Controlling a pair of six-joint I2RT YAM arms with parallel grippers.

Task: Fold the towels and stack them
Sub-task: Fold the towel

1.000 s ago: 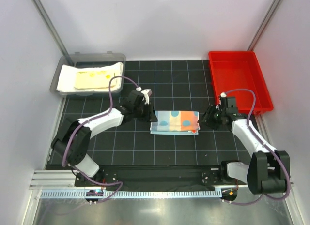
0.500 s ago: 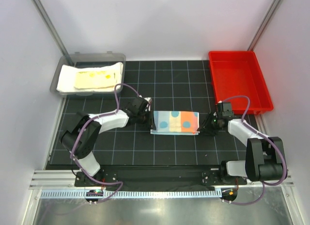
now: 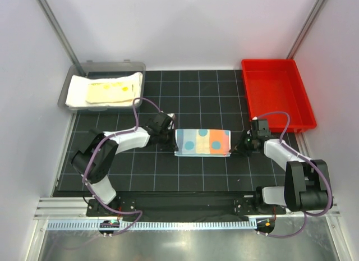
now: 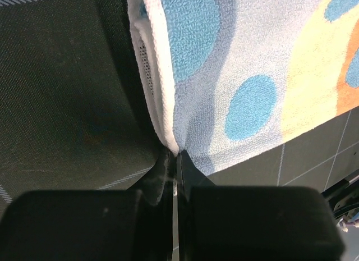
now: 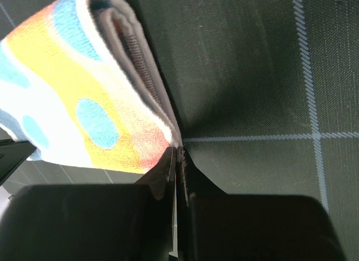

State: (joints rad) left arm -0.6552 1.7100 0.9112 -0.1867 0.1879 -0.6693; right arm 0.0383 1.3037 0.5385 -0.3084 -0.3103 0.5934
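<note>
Bright even light, blurred near foregrounds

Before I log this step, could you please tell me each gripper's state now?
Left gripper: shut on the patterned towel.
Right gripper: shut on the same towel.

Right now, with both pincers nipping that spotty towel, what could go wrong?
The left pincer and right pincer each pinch only the very edge of the folded patterned towel. Lifted, a thin grip might slip. The right end shows several layers; any not caught could drop and undo the fold. The middle, unsupported, may sag.
</note>
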